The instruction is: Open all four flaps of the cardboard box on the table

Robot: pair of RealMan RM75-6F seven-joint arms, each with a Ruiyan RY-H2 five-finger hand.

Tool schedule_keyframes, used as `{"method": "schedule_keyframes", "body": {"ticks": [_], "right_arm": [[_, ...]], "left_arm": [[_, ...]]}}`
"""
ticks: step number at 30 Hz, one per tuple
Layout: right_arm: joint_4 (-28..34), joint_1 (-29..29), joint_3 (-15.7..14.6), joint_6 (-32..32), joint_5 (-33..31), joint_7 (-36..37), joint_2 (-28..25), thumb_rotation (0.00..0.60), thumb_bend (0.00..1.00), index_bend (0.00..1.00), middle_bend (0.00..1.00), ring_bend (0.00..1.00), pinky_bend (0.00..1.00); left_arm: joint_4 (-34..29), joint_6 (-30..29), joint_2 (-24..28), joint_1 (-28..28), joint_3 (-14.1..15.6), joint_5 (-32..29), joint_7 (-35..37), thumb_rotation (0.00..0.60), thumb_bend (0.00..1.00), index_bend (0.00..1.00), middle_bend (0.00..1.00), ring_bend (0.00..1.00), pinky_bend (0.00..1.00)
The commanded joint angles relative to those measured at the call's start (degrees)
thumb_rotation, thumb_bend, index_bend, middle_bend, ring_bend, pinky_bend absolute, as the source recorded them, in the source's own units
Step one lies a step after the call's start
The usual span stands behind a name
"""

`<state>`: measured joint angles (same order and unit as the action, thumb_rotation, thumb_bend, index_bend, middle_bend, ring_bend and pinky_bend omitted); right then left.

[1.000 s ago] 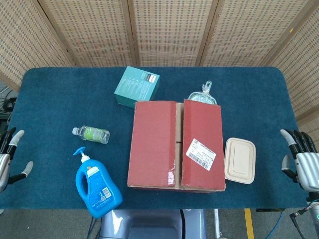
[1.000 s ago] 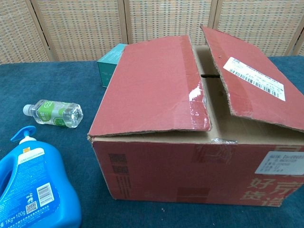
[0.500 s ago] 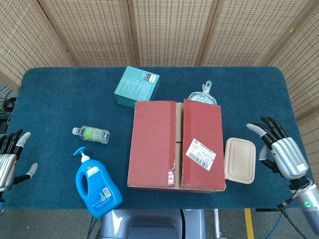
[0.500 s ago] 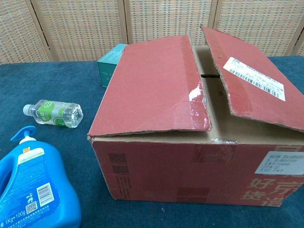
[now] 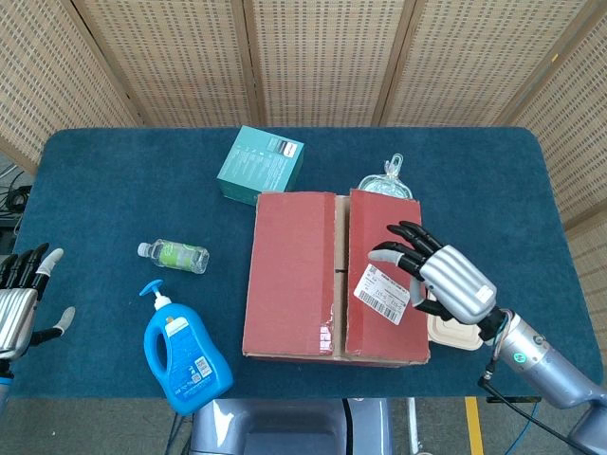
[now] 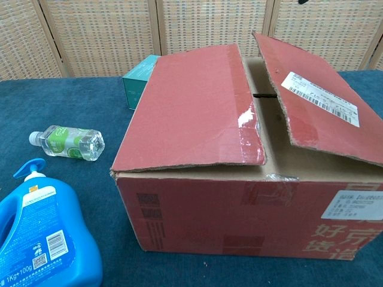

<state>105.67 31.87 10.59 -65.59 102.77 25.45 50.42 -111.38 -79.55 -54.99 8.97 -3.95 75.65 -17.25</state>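
The red cardboard box [image 5: 332,275] [image 6: 239,197] stands at the table's front centre. Its two long top flaps lie nearly closed with a narrow gap between them. The left flap [image 6: 191,110] is a little raised, and the right flap [image 6: 317,101] carries a white label. My right hand [image 5: 441,280] hovers above the right flap's outer part, fingers partly curled and holding nothing. My left hand [image 5: 19,303] stays open at the table's far left edge, well away from the box. The chest view shows only a dark fingertip of my right hand at its top edge.
A blue detergent bottle [image 5: 185,355] and a small clear bottle [image 5: 174,255] lie left of the box. A teal carton [image 5: 261,164] and a clear glass item [image 5: 389,180] sit behind it. A beige lidded container [image 5: 455,327] lies at its right, partly under my right hand.
My right hand has swung in from the table's right edge to above the box's right flap. The left hand has shifted only slightly. The box flaps look the same.
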Motion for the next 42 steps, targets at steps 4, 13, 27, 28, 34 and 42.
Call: {"method": "schedule_keyframes", "body": {"ticks": [4, 13, 27, 28, 34, 42], "right_arm": [[1.1, 5.0, 0.6, 5.4, -1.6, 0.5, 1.1, 0.6, 1.0, 0.22, 0.24, 0.0, 0.01], [0.1, 9.1, -0.1, 10.2, -3.2, -0.6, 3.8, 0.6, 1.0, 0.22, 0.24, 0.0, 0.01], [-2.1, 12.1, -1.0, 14.0, -6.4, -3.3, 6.7, 0.6, 1.0, 0.24, 0.25, 0.0, 0.01], [-2.2, 12.1, -1.1, 14.0, -6.6, -3.4, 6.8, 0.6, 1.0, 0.25, 0.25, 0.0, 0.01], [-3.1, 12.7, -1.6, 14.5, -7.9, -3.8, 7.4, 0.6, 1.0, 0.28, 0.29, 0.0, 0.01], [-4.4, 12.9, -2.3, 14.3, -8.9, -4.7, 7.8, 0.6, 1.0, 0.28, 0.36, 0.0, 0.01]], "left_arm": [[0.7, 1.2, -0.5, 0.9, -0.4, -1.1, -0.2, 0.514, 0.36, 0.05, 0.0, 0.0, 0.0], [1.5, 3.0, -0.9, 2.0, -0.6, -2.6, -0.5, 0.513, 0.36, 0.05, 0.0, 0.0, 0.0], [3.0, 5.5, -1.4, 3.0, -0.5, -4.5, 1.0, 0.512, 0.36, 0.05, 0.0, 0.0, 0.0], [3.1, 5.6, -1.4, 3.1, -0.5, -4.6, 1.1, 0.512, 0.36, 0.05, 0.0, 0.0, 0.0], [3.2, 6.2, -1.3, 3.3, -0.3, -5.1, 1.5, 0.51, 0.36, 0.05, 0.0, 0.0, 0.0], [2.8, 7.1, -1.2, 3.8, 0.0, -6.1, 1.2, 0.512, 0.36, 0.05, 0.0, 0.0, 0.0]]}}
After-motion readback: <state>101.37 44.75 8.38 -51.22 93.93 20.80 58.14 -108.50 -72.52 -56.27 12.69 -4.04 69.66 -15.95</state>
